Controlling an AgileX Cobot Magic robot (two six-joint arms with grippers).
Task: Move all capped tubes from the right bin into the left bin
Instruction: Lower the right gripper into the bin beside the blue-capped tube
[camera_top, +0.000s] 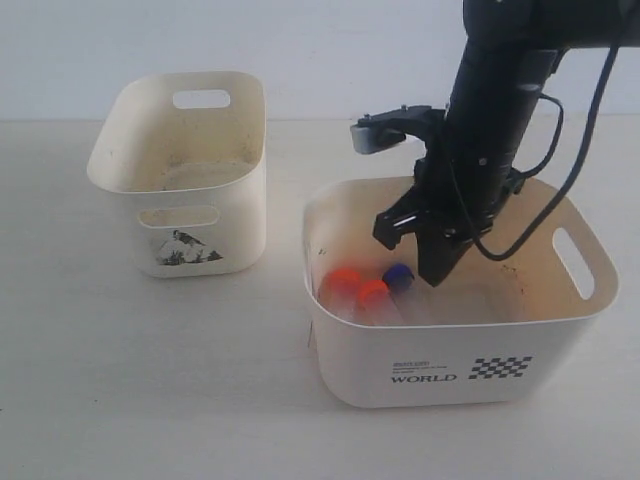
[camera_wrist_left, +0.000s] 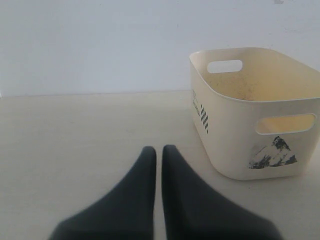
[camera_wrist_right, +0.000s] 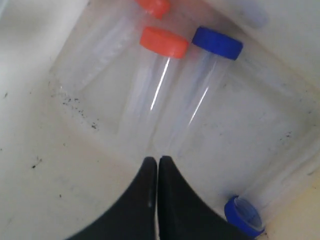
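The three capped tubes lie side by side in the right bin (camera_top: 455, 352), at its left end. Two have orange-red caps (camera_top: 343, 282) (camera_top: 373, 293) and one a blue cap (camera_top: 398, 275). In the right wrist view one orange-capped tube (camera_wrist_right: 155, 80) and the blue-capped tube (camera_wrist_right: 200, 95) lie just ahead of my right gripper (camera_wrist_right: 157, 160); the other orange cap (camera_wrist_right: 154, 6) is at the frame edge. That gripper (camera_top: 436, 276) hangs inside the bin, shut and holding nothing. The left bin (camera_top: 205, 215) looks empty. My left gripper (camera_wrist_left: 159, 149) is shut over bare table, beside the left bin (camera_wrist_left: 235, 135).
A blue-rimmed piece (camera_wrist_right: 244, 216), seemingly open-ended, lies on the bin floor beside my right fingers. The right bin's floor (camera_wrist_right: 60, 190) is speckled with dark grit. Bare table separates the two bins. A white wall stands behind.
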